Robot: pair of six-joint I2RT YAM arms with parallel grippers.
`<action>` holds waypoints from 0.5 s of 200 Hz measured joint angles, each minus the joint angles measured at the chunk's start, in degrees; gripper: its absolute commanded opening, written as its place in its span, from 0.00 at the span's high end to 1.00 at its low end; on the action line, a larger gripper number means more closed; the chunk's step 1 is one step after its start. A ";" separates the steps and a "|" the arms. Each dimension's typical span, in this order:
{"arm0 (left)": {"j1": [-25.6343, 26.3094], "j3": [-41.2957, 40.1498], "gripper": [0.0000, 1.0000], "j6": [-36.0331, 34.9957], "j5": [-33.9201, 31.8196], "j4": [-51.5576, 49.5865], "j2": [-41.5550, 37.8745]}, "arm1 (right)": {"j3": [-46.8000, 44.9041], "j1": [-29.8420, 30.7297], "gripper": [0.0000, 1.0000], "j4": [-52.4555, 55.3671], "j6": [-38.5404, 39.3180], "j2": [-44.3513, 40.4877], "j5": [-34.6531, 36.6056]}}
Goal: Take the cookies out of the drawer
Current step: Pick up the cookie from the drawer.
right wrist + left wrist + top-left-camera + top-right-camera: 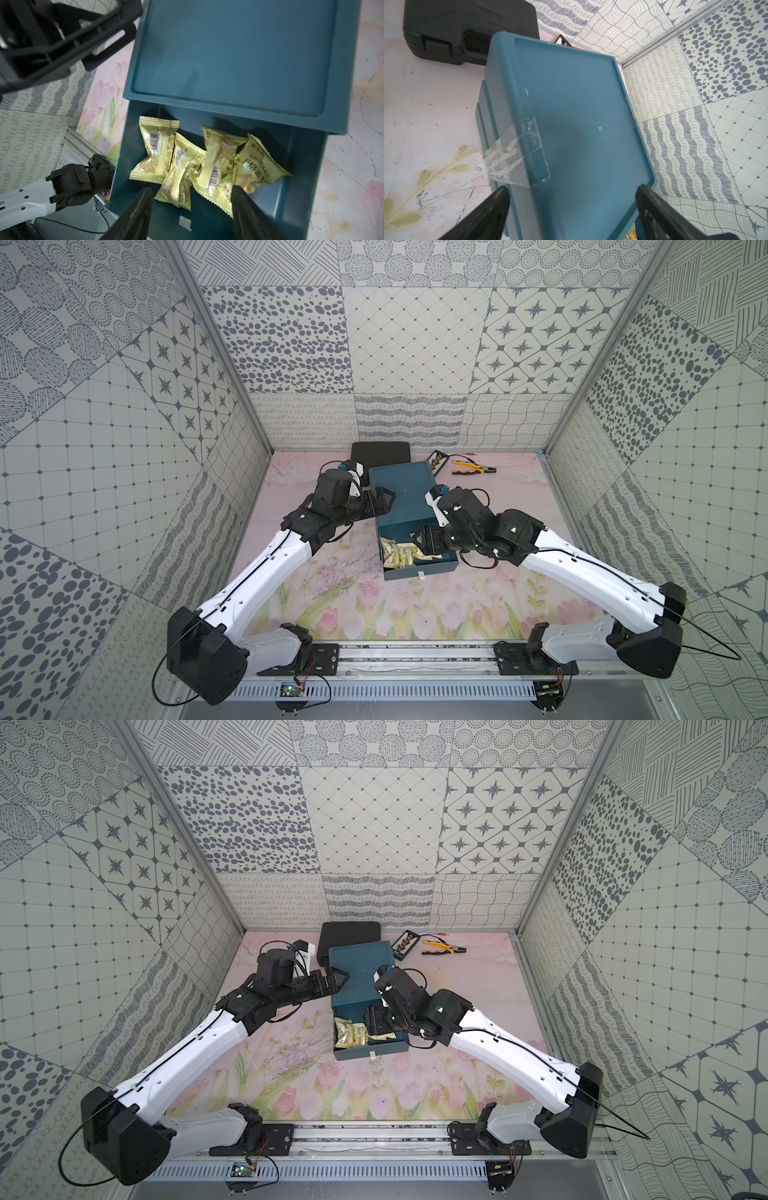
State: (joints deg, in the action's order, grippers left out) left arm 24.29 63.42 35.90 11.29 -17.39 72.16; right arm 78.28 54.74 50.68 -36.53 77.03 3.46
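Several cookies (218, 155) | in drawer (301, 187) | between spread fingers (141, 207) of right end effector (192, 188)

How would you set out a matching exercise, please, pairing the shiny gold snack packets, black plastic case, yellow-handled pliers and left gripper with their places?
Things: 1 shiny gold snack packets; 2 black plastic case; 3 yellow-handled pliers; 4 left gripper.
Places: A over the teal plastic box; B in the open drawer; C on the tabletop, right of the box; D behind the box.
Pairs: 1-B, 2-D, 3-C, 4-A.
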 measured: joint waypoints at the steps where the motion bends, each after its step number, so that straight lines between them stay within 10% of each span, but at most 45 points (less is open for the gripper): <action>1: 0.00 0.00 0.01 0.00 0.09 0.07 0.13 | 0.00 0.04 0.35 0.04 -0.07 0.07 0.09; 100: 0.00 -0.17 0.01 0.11 1.77 2.27 4.74 | 0.00 2.69 0.41 -2.16 -2.01 5.88 6.25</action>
State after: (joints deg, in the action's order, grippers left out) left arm 24.29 63.24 36.01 13.06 -15.11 76.90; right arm 78.28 57.43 48.51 -38.54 82.91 9.72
